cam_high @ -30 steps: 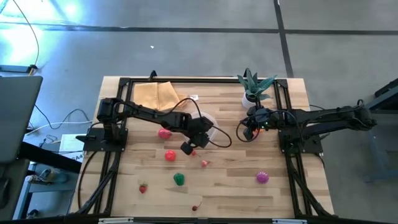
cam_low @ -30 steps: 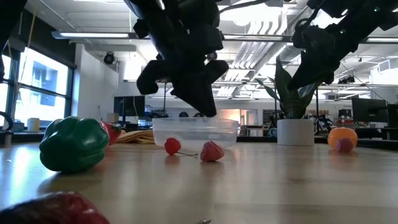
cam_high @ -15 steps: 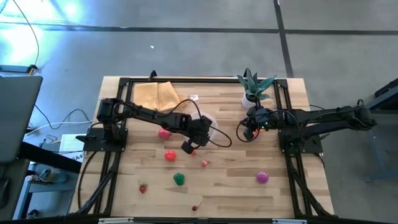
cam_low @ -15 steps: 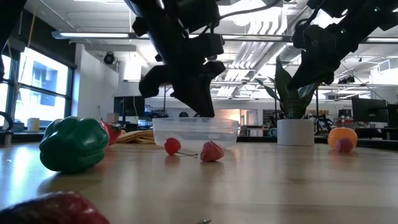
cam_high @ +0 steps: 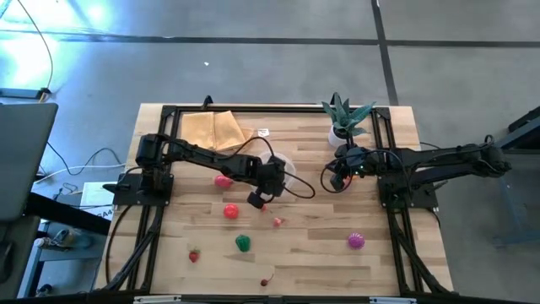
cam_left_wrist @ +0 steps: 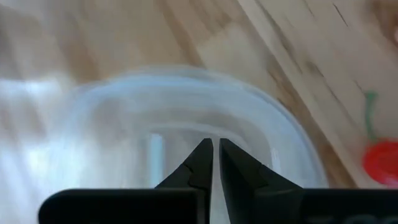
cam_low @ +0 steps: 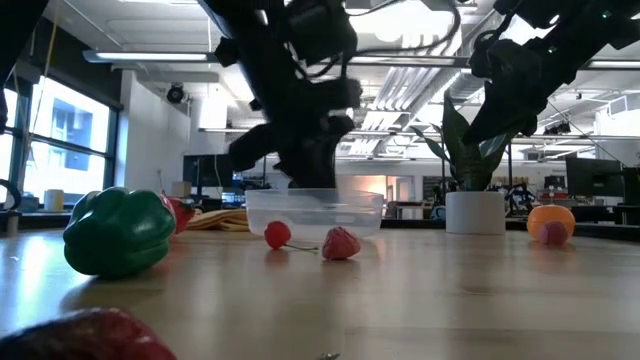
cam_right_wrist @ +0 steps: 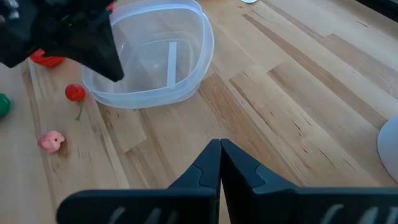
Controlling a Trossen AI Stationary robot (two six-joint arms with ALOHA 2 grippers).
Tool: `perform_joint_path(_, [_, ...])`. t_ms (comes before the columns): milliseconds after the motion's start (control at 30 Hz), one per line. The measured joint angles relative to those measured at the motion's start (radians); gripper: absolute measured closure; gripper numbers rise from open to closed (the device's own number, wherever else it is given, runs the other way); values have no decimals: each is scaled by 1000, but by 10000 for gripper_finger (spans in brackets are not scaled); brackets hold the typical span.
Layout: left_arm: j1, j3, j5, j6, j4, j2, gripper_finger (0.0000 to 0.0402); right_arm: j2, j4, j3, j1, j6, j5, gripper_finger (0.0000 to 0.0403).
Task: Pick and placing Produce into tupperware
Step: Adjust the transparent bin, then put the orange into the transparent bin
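Observation:
The clear round tupperware stands mid-table with nothing in it. My left gripper is shut and hovers just above the tub's near-left rim. My right gripper is shut and waits to the tub's right, above bare wood. Produce lies on the table. A cherry and a pink piece are near the tub. There are also red pieces, a green pepper, a strawberry and a purple piece.
A spiky plant in a white pot stands at the far right, behind my right gripper. A folded yellow cloth lies at the far left. A tiny cherry sits by the near edge. Bare wood lies between the tub and the purple piece.
My left gripper has swung a little above the tupperware. In the low view its tip has moved a little lower, and it has stayed shut. The produce, the tub and my right arm have not moved.

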Motion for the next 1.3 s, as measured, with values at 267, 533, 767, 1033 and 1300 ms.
perform_joint_path(267, [-15, 4, 104, -1, 92, 37, 383, 0, 0, 0, 0, 0, 0, 403])
perform_joint_path(533, [-16, 1, 128, -2, 105, 66, 382, 0, 0, 0, 0, -1, 0, 403])
perform_joint_path(767, [-21, 1, 128, 15, 132, 66, 382, 0, 0, 0, 0, -3, 0, 403])
perform_joint_path(1033, [-20, 2, 105, 17, 121, 51, 382, 0, 0, 0, 0, -3, 0, 403])
perform_joint_path(1300, [-20, 145, -7, 19, -140, 21, 383, 0, -7, 0, 0, -3, -7, 403])
